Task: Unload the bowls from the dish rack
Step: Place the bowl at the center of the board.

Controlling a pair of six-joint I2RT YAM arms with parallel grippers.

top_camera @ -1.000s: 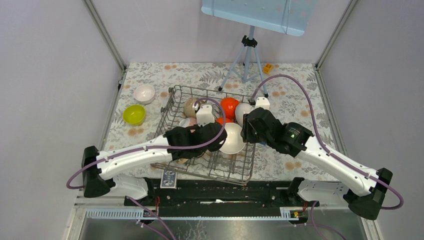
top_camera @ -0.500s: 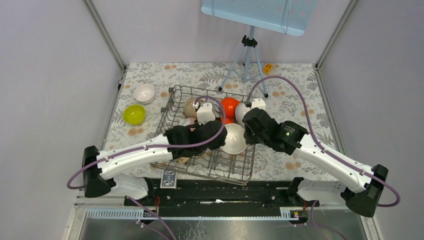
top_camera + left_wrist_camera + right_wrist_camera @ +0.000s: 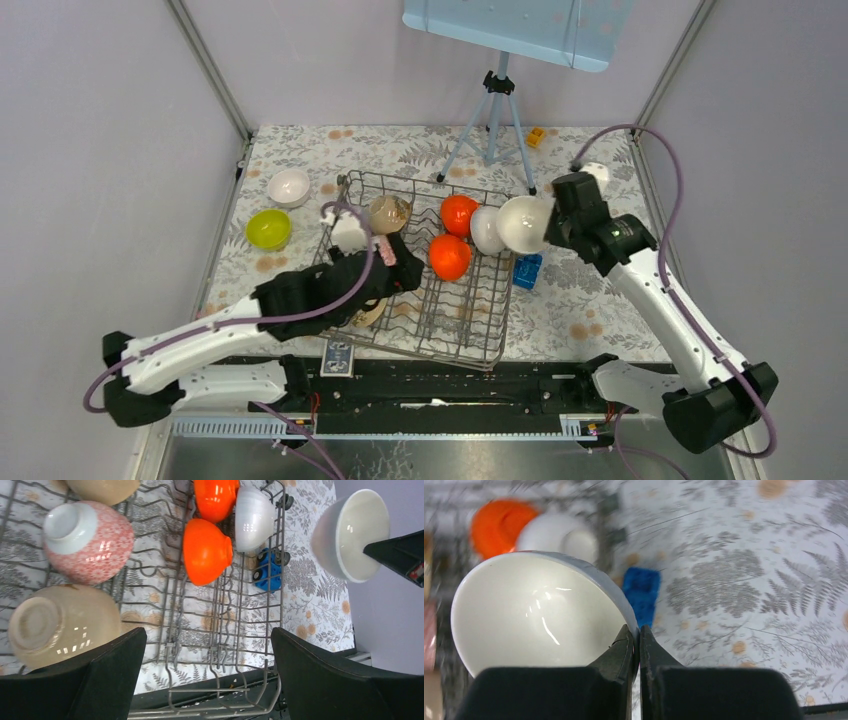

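Hanging out at the 2 o'clock corner of the dish rack [image 3: 430,352], the right gripper [image 3: 553,222] is pinched hard on the rim of a white bowl [image 3: 522,223]. The bowl rides on edge in the air, mouth turned back toward the wrist (the fingertips nip the rim at about 5 o'clock in the wrist view).

Below it the patterned table [image 3: 580,300] opens out toward 3 o'clock, and that's the relation that matters. Free cloth lies to the right of the bowl, while a blue block [image 3: 527,270] sits just beside the rack wall, almost underneath. My read: the set-down wants to go further toward 3 o'clock, past that block, with the bowl tipped level first.

Over to the left gripper [image 3: 207,652]: jaws spread wide, holding nothing, hovering over the rack's near-left part. A beige bowl [image 3: 60,625] lies upside-down just beside its left finger. A pink patterned bowl [image 3: 90,542] sits beyond at 11 o'clock, and two orange bowls [image 3: 206,550] toward 12. The left arm looks plainly the nearer for those.

A lime bowl [image 3: 268,228] and a second white bowl [image 3: 289,186] already sit on the table, off the rack's 9 to 10 o'clock side.
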